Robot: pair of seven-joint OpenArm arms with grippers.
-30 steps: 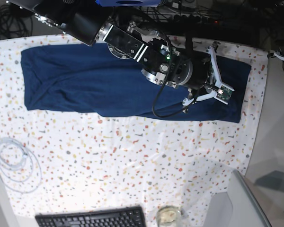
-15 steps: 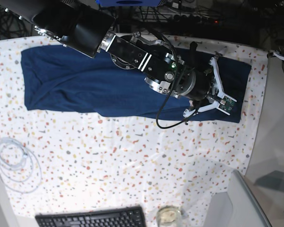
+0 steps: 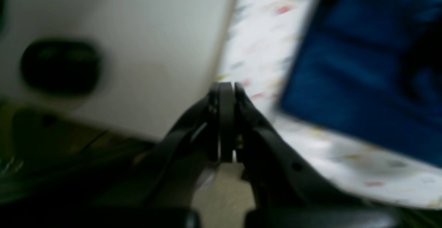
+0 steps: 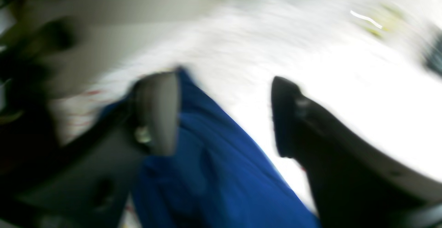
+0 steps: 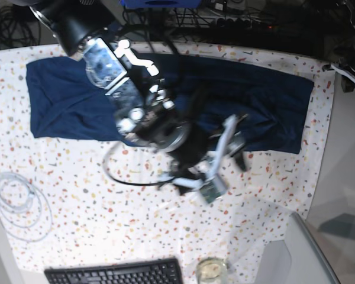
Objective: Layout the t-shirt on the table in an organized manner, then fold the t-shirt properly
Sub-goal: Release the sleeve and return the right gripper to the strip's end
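The dark navy t-shirt (image 5: 71,100) lies as a long flat strip across the back of the speckled table (image 5: 106,195). My right gripper (image 5: 216,161) hangs blurred at the strip's front edge, right of middle. In the right wrist view this gripper (image 4: 224,114) is open, its fingers wide apart, with blue t-shirt fabric (image 4: 214,172) below them and beside the left finger (image 4: 157,110); nothing is pinched. In the left wrist view my left gripper (image 3: 222,93) is shut on nothing, off the table's corner, with the t-shirt (image 3: 362,65) to its upper right.
A coiled clear cable (image 5: 21,204) lies at the front left. A black keyboard (image 5: 115,273) and a glass (image 5: 211,271) sit at the front edge. A plain grey surface (image 5: 343,177) borders the table on the right.
My right arm has swung from over the t-shirt's right end toward the front middle of the table. Its jaws have opened. The left gripper stays shut.
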